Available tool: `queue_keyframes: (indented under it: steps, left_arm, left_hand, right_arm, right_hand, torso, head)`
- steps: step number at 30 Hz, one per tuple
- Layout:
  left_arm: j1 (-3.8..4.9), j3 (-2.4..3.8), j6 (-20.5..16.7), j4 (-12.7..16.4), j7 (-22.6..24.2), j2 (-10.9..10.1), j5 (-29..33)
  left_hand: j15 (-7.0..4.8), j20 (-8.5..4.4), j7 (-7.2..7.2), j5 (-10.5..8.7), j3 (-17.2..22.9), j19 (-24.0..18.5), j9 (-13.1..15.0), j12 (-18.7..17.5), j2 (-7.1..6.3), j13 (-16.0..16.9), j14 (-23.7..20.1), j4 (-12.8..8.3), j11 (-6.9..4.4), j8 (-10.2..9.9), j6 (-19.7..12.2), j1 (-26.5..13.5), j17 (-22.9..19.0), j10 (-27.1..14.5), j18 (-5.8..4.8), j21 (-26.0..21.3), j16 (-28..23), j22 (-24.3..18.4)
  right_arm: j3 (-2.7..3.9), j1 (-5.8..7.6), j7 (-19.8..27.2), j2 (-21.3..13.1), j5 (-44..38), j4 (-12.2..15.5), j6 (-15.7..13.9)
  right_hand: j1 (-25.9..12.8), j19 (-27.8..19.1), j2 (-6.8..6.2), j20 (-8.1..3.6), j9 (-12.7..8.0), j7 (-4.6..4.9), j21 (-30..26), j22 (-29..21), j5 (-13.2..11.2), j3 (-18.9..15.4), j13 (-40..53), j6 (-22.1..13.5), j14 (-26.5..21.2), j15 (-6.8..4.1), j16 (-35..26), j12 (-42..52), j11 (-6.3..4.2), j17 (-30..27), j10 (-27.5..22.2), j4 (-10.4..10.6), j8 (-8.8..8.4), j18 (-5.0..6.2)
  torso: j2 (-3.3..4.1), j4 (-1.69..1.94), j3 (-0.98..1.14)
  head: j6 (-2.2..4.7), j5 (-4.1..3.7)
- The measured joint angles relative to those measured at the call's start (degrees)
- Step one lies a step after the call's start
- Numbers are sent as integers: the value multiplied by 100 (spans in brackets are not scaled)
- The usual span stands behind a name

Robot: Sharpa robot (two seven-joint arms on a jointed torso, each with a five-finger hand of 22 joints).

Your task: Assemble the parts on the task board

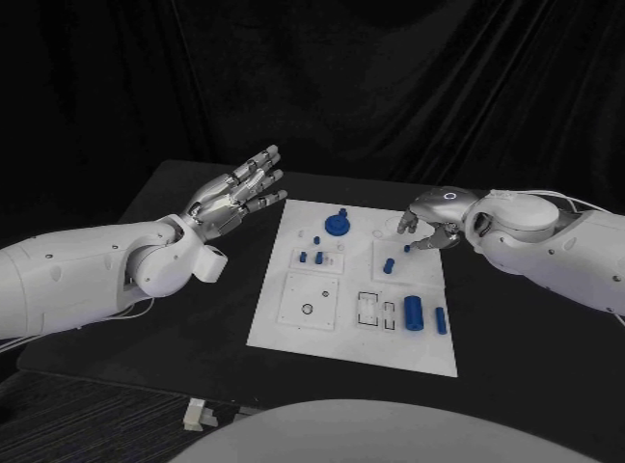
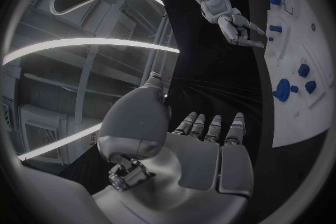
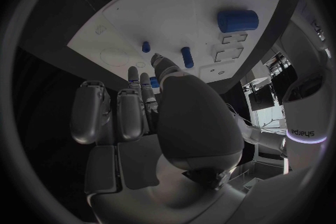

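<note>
- Black table and dark curtains sit all around.
- Left hand is up in the air with its fingers spread apart, holding nothing; the task board lies just beside it, toward the right hand.
- White task board is flat, with black outlines and small blue parts on it, like a round knob.
- Right hand hangs over the board's far corner, fingers curled down; I cannot tell if it holds anything.
</note>
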Motion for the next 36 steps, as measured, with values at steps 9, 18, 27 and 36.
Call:
queue_keyframes:
  steps: [9,18,27,36]
  left_arm:
    - [-25,0,-2,-3,3,-4,12]
    - [-46,1,-5,-24,6,3,18]
    - [-68,0,28,-32,7,-1,21]
    - [-79,0,46,-49,9,15,23]
  left_hand:
    - [-209,-795,431,51,-350,3,10,0,360,0,20,-16,135,0,70,195,-3,0,-1,0,0,-174]
    - [-208,-783,492,140,-429,0,17,0,444,-4,20,-16,178,0,91,279,-5,-5,-1,0,0,-174]
    - [-86,-534,512,240,-528,7,17,0,549,-3,10,-25,178,0,111,384,-4,-5,-1,0,0,-117]
    - [-31,-217,439,332,-637,18,22,0,605,-2,10,-29,178,0,140,441,-3,-5,-2,0,0,-81]
  right_arm:
    - [-1,-59,18,150,16,-214,-30]
    - [1,-152,5,244,25,-361,-69]
    - [0,-250,-26,310,30,-472,-53]
    - [0,-329,-38,375,32,-568,-71]
  right_hand:
    - [-140,-13,-15,41,-54,143,-46,0,-342,21,-9,4,0,57,-24,-199,-22,-119,179,9,0,0]
    - [-177,-13,-55,41,-82,223,-64,0,-436,4,-8,44,0,56,-24,-320,-22,-125,178,-8,0,0]
    - [-200,-13,-31,41,-89,245,-64,4,-321,53,-8,67,0,56,-24,-377,-9,-132,166,-88,14,0]
    - [-122,-13,47,40,-132,374,-64,4,-98,225,-8,243,0,56,-24,-519,31,-114,206,-259,30,0]
  torso:
    - [-18,-13,-15]
    - [-54,-57,-20]
    - [-64,-58,-29]
    - [-78,-62,-32]
  head:
    - [0,2]
    - [0,25]
    - [0,20]
    - [0,3]
